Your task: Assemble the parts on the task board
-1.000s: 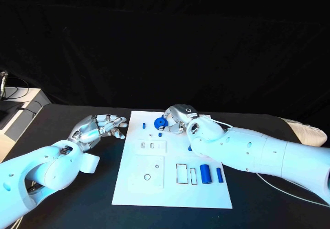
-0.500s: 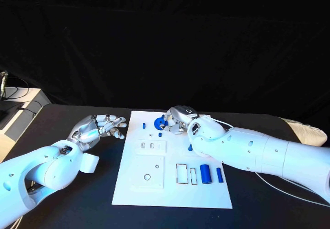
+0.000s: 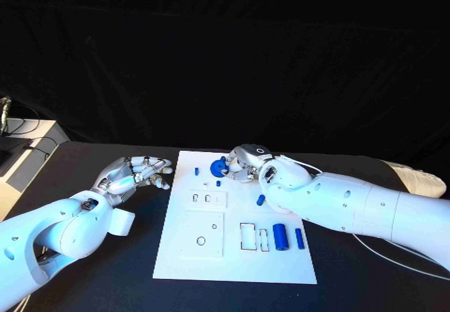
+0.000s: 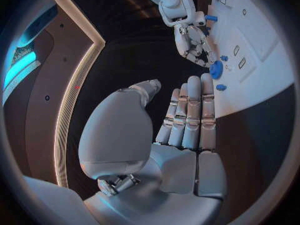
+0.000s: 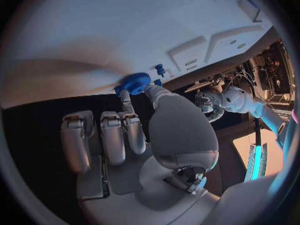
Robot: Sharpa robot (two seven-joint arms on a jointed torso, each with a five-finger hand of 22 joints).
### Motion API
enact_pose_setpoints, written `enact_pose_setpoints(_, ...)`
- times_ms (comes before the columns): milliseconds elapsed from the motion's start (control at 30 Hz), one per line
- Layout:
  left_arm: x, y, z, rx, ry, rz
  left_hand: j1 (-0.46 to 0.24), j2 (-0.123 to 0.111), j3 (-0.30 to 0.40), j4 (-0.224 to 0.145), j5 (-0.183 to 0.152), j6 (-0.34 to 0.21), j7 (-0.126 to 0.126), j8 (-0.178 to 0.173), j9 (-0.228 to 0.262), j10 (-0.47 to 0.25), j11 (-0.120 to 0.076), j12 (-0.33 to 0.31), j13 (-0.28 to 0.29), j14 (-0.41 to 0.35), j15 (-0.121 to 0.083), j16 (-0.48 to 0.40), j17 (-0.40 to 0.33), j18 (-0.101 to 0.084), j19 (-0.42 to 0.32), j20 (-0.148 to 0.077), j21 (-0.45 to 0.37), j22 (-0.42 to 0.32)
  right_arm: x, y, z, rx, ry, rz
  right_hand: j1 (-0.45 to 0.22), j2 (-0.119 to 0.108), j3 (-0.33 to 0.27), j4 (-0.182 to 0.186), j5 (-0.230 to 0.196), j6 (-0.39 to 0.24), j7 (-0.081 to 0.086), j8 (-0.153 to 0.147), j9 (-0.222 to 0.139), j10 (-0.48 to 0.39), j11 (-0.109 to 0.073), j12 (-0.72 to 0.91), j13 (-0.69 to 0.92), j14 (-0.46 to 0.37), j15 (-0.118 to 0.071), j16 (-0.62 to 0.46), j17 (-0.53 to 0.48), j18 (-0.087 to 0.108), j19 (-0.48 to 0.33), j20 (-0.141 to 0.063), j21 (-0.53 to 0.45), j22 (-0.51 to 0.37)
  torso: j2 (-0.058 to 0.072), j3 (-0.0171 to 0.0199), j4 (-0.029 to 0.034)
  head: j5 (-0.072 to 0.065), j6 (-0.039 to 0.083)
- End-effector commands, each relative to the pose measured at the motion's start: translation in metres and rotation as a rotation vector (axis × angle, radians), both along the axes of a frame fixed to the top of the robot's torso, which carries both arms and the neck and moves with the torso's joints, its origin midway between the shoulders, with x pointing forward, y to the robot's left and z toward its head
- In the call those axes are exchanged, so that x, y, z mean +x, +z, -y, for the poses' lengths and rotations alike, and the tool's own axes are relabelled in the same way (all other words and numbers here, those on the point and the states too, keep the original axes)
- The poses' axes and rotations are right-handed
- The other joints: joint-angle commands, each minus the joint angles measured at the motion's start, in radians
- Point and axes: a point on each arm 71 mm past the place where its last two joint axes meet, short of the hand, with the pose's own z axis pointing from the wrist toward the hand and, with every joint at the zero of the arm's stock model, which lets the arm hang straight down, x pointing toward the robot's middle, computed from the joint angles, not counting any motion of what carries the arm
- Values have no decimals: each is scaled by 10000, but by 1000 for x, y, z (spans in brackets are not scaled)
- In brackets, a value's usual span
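right hand (image 3: pixel 246 164) pinches blue gear (image 3: pixel 220 168) at far end of task board (image 3: pixel 235 260) | left hand (image 3: pixel 138 174) empty, fingers loosely apart, beside board over table (image 3: pixel 112 273) | blue cylinder (image 3: pixel 279 233), slim pin (image 3: pixel 299 238) lie near cutouts, apparently loose

Gear (image 3: pixel 218 168) on task board (image 3: pixel 237 260), far end.

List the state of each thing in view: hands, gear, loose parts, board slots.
Right hand: pinching the blue gear.
Blue gear: held at the task board's far end.
Left hand: holding nothing, fingers apart, off the board's left edge.
Large blue cylinder: lying flat on the board.
Slim blue pin: lying flat beside the cylinder.
Task board: flat on the table, rectangular slots unfilled.
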Motion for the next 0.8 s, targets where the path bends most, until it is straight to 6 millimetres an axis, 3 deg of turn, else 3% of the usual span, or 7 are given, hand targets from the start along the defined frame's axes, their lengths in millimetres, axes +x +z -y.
enact_pose_setpoints(33, -1, 1, 2, -23, -161, 56, 2, 92, -46, 7, -18, -39, 5, 55, 17, -71, 28, -15, 17, -51, 1, 52, 12, 21, -70, -2, 57, 8, -3, -9, 4, -515, -19, -446, -68, -28, 89, 3, 64, 73, -12, -15, -18, 1027, -55, 22, 2628, 1037, -49, 46, 2544, -68, 1048, -62, 53, 2627, 5, 2, -1, 6, -13)
enact_pose_setpoints(333, -1, 1, 0, 19, -125, 73, 2, 92, -46, 7, -18, -39, 5, 55, 17, -71, 28, -15, 17, -51, 1, 52, 12, 21, -70, -2, 57, 8, -13, -6, 7, -281, 186, -292, -94, -74, 130, 7, 47, 117, -22, 1, -11, 1027, -63, 22, 2628, 1036, -56, 45, 2541, -68, 1048, -66, 53, 2627, 16, 17, -11, 24, -29)
enact_pose_setpoints(533, -1, 1, -1, 34, -116, 78, 2, 92, -46, 7, -18, -39, 5, 55, 17, -71, 28, -15, 17, -51, 1, 52, 12, 21, -70, -2, 57, 8, -17, -1, 14, 143, 59, 293, -101, -87, 148, 5, 36, 132, -26, 6, -9, 1027, -67, 22, 2628, 1037, -59, 46, 2544, -68, 1048, -68, 53, 2627, 8, 3, 2, 4, -38)
enact_pose_setpoints(800, -1, 0, -1, 40, -95, 88, 18, 104, -49, -5, -16, -43, 4, 56, 25, -77, 29, -14, 21, -64, 2, 62, 12, 23, -90, 1, 78, 21, -19, 5, 24, 486, -116, 751, -12, -275, 300, -49, -35, 146, -37, -8, -12, 1027, -79, 22, 2628, 1033, -76, 43, 2528, -68, 1048, -83, 53, 2627, 0, 1, 10, -7, -1)
